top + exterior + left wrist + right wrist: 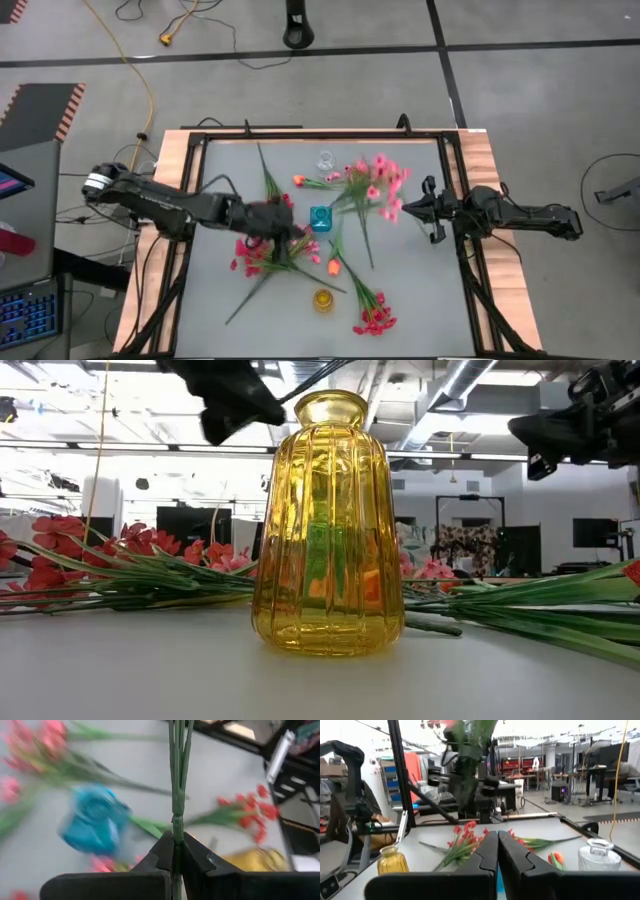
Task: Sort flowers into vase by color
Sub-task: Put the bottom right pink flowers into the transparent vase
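Gripping a green flower stem (176, 795), the left end effector (268, 222) sits clamped near the counter's middle, just beside the blue vase (320, 219), with red sprays (252, 258) lying below it. The step in hand looks like carrying 1 spray toward a vase. Which colour it bears I cannot tell, so the target is uncertain: blue, the yellow vase (323, 299) or the clear vase (325, 160). Next, the stem end must be lined up over a narrow neck and lowered in. The right end effector (428, 211), fingers together and holding nothing, waits at the counter's (420, 290) right side near the pink sprays (378, 185).
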